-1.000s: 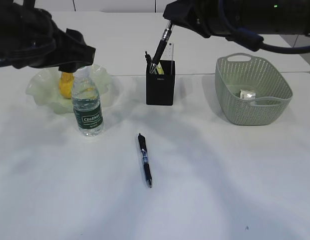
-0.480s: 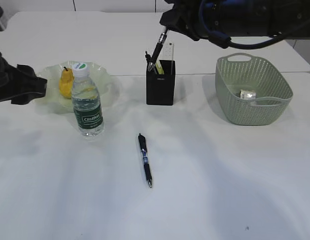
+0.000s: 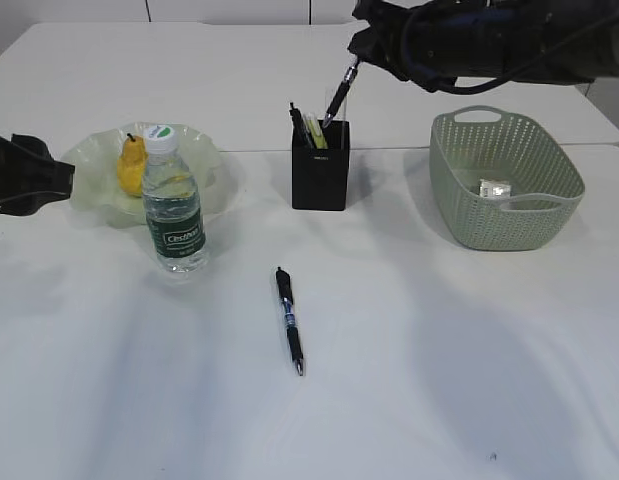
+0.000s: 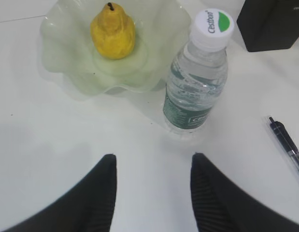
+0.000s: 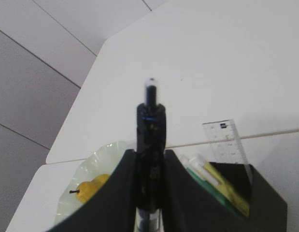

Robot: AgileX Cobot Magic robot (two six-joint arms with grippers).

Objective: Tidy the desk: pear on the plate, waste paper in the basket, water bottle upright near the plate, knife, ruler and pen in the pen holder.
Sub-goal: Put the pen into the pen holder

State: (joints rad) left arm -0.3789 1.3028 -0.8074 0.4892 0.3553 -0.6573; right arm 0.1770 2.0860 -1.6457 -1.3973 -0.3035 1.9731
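Note:
The yellow pear (image 3: 132, 166) (image 4: 113, 31) lies on the pale green plate (image 3: 94, 160) (image 4: 67, 65). Just in front of it the water bottle (image 3: 174, 205) (image 4: 197, 82) stands upright. My left gripper (image 3: 57, 181) (image 4: 154, 166) hangs open and empty, left of the plate and short of the bottle. High at the back, my right gripper (image 3: 361, 50) (image 5: 150, 159) is shut on a black pen (image 3: 339, 95) (image 5: 150, 130), its tip slanting into the black pen holder (image 3: 320, 170) (image 5: 267, 203). The ruler (image 5: 226, 142) and a yellow-green knife (image 5: 214, 181) stand in the holder. Crumpled paper (image 3: 494, 187) lies in the basket (image 3: 549, 215).
A second pen (image 3: 290, 320) (image 4: 287, 142) lies flat on the white table, in front of the holder and right of the bottle. The table's far edge runs behind the holder and basket.
My left arm has pulled back from over the bottle and plate to the left edge. My right gripper has carried its pen rightwards over the holder.

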